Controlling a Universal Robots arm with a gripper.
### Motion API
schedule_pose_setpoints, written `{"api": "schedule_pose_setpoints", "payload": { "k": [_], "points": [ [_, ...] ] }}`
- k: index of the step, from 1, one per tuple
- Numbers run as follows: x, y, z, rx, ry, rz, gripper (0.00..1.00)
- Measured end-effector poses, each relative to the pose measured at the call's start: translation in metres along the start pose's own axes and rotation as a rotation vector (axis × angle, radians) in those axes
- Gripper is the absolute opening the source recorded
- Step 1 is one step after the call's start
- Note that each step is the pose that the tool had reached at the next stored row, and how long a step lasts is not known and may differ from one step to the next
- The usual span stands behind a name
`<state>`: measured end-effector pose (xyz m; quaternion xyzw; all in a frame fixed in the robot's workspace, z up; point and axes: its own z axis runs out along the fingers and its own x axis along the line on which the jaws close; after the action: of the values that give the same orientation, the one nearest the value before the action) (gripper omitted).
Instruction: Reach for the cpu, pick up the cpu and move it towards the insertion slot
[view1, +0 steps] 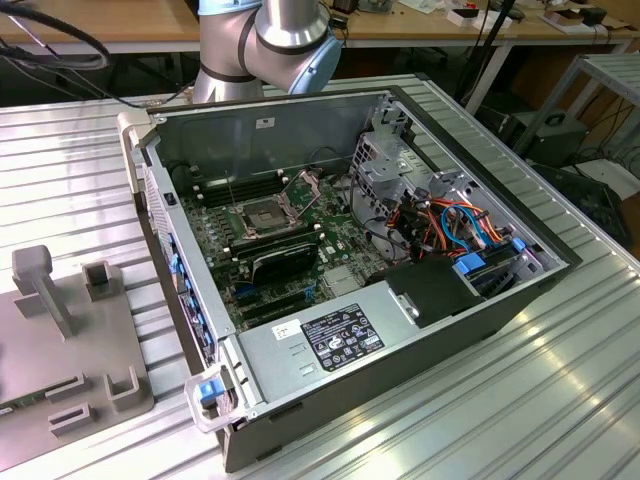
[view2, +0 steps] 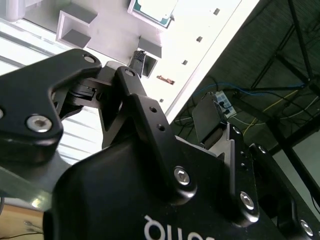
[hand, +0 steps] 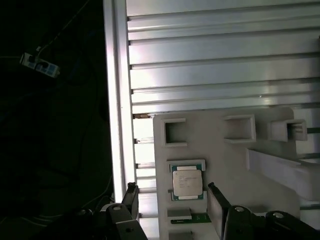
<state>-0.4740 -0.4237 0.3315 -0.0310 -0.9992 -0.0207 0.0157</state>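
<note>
In the first wrist view the cpu (hand: 187, 181), a small square chip with a pale silver face, lies flat in a shallow recess of a pale fixture plate (hand: 220, 150). My gripper (hand: 171, 189) hangs above it, open, with its two dark fingers (hand: 131, 196) standing to either side of the chip and apart from it. The second wrist view shows the cpu (view2: 152, 10) beyond the black gripper body (view2: 150, 165). In the exterior view the insertion slot (view1: 262, 215), a square socket with a dark centre and silver brackets, sits on the motherboard inside the open computer case (view1: 400, 350).
The case holds a black ribbed block (view1: 285, 258), a metal drive cage (view1: 390, 165) and coloured cables (view1: 455, 225). A grey fixture plate (view1: 40, 350) with posts and holders lies at the exterior view's left. The slatted aluminium table's edge (hand: 115, 100) runs close beside the chip's plate.
</note>
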Motion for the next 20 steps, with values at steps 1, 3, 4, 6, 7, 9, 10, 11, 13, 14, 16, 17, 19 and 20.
{"api": "schedule_pose_setpoints", "payload": {
  "k": [1,3,4,6,7,9,10,11,13,14,16,17,19,20],
  "points": [
    [-0.0001,-0.0001,0.0027,0.0,0.0001,0.0,0.66],
    [-0.0002,-0.0003,0.0064,0.0,0.0001,-0.001,0.66],
    [-0.0002,-0.0003,0.007,0.0002,0.0003,-0.001,0.66],
    [-0.0002,-0.0003,0.0072,0.0,0.0002,-0.001,0.66],
    [-0.0002,-0.0003,0.0073,0.0001,0.0001,-0.001,0.66],
    [-0.0002,-0.0003,0.0073,0.0,0.0001,-0.001,0.66],
    [-0.0002,-0.0003,0.0074,0.0,0.0001,-0.001,0.66],
    [-0.0003,-0.0003,0.0077,-0.0001,0.0,-0.001,0.66],
    [-0.0003,-0.0004,0.0091,-0.0001,0.0,-0.001,0.66],
    [-0.0003,-0.0004,0.0105,0.0,0.0004,-0.001,0.66],
    [-0.0004,-0.0005,0.0137,0.0001,0.0013,-0.001,0.66],
    [-0.0004,-0.0005,0.0148,0.0,0.0016,0.0,0.66],
    [-0.0006,-0.0007,0.0174,0.0001,0.0021,0.0,0.66],
    [-0.0006,-0.0008,0.0185,0.0001,0.0025,0.0,0.66]
  ]
}}
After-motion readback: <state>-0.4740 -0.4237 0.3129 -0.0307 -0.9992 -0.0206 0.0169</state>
